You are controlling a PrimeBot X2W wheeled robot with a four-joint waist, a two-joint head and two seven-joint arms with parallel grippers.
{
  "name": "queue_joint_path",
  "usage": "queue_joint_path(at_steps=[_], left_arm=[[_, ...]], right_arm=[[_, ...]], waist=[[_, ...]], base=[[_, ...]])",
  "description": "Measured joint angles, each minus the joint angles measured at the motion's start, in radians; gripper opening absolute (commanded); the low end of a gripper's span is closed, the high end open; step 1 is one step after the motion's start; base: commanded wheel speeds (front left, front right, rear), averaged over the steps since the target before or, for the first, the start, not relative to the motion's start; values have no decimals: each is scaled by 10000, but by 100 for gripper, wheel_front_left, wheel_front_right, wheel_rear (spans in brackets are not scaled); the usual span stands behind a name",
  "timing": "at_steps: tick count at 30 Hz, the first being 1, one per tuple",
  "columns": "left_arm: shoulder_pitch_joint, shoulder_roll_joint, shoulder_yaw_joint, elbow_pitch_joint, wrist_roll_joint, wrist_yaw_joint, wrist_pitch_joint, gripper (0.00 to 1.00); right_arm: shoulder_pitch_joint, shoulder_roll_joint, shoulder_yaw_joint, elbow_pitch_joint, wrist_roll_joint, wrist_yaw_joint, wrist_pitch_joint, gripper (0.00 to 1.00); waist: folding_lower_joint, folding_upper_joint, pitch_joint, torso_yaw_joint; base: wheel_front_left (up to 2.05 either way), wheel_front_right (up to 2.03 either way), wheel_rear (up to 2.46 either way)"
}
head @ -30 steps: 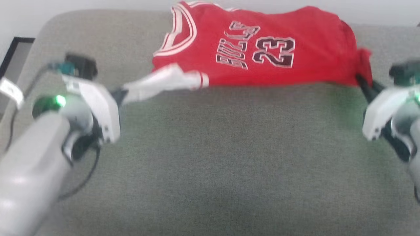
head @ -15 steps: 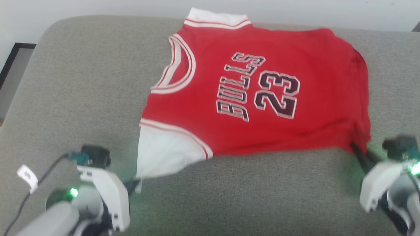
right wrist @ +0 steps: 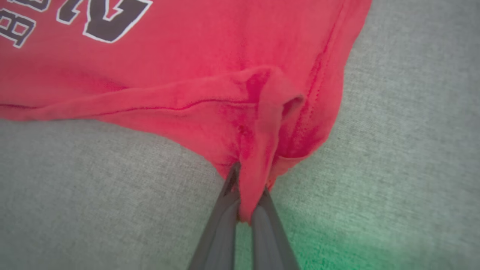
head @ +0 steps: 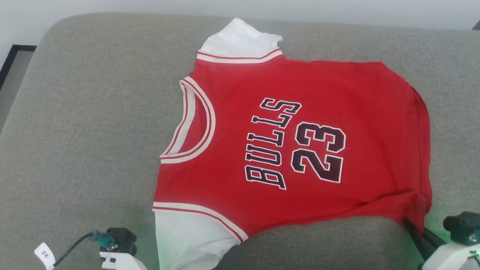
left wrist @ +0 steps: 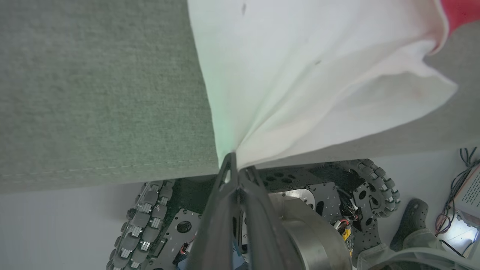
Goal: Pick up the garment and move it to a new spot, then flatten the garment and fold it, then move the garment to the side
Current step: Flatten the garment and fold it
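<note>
The garment [head: 300,150], a red T-shirt with white sleeves and dark lettering, lies spread on the grey cushion [head: 93,131], collar to the left. My left gripper [left wrist: 234,165] is shut on the edge of the near white sleeve [left wrist: 300,75] at the cushion's front edge. My right gripper [right wrist: 245,195] is shut on a bunched red hem corner [right wrist: 262,131] at the shirt's near right. In the head view its dark fingers [head: 414,228] reach the hem from the lower right, and the left wrist housing [head: 116,255] shows at the bottom left.
The cushion's front edge [left wrist: 105,170] sits right by my left fingertips, with the robot's wheeled base [left wrist: 300,210] below it. A pale wall [head: 112,7] runs behind the cushion. Bare grey fabric [head: 75,168] lies left of the shirt.
Both grippers have pulled the shirt toward the cushion's near side, so it has spread out from a bunched strip to nearly flat. The far white sleeve has come into sight.
</note>
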Motion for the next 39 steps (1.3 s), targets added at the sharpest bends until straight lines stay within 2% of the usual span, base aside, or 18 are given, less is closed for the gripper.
queue_joint_path(at_steps=[6,11,14,18,23,24,27,31,32,33,34,39], left_arm=[[-145,552,341,-474,161,272,-84,0],[-1164,1195,915,-905,769,332,-190,0],[-1899,1409,1141,-966,1047,199,-182,0],[-3034,1363,1244,-635,1515,-280,-67,0],[-4529,679,1097,464,2061,-1093,-69,0],[-5148,278,922,1133,2266,-1440,-61,0],[-5994,-466,631,2322,2514,-2044,-21,0],[-6767,-1390,230,4050,2568,-2800,56,0],[-6767,-1390,230,4050,2568,-2800,56,0],[-6908,-1603,190,4497,2545,-2976,54,0],[-7155,-1975,75,5338,2520,-3298,52,0],[-7494,-2658,-48,7171,2123,-4033,140,0]], right_arm=[[322,46,-288,-581,31,0,153,0],[-25,165,-407,-1028,-59,0,359,0],[-637,251,-374,-1246,-153,0,604,0],[-1616,309,-374,-1216,-322,0,913,0],[-2958,320,-240,-594,-523,0,1139,0],[-3410,318,-186,-178,-610,0,1204,0],[-3963,345,-94,502,-729,0,1308,0],[-4506,485,-77,1352,-861,0,1499,0],[-4506,485,-77,1352,-861,0,1499,0],[-4600,522,-25,1540,-920,0,1515,0],[-4798,627,96,1845,-943,0,1611,0],[-5223,771,418,2336,-934,0,1609,0]], waist=[[0,0,124,-70],[0,0,195,-149],[0,0,213,-256],[0,0,306,-368],[0,0,455,-451],[0,0,510,-438],[0,0,603,-391],[0,-1,733,-373],[0,-1,733,-373],[0,0,761,-380],[0,-1,813,-409],[0,0,865,-534]], base=[[0,0,0],[0,0,0],[0,0,0],[0,0,0],[0,0,0],[0,0,0],[0,0,0],[0,0,0],[0,0,0],[0,0,0],[0,0,0],[0,0,0]])
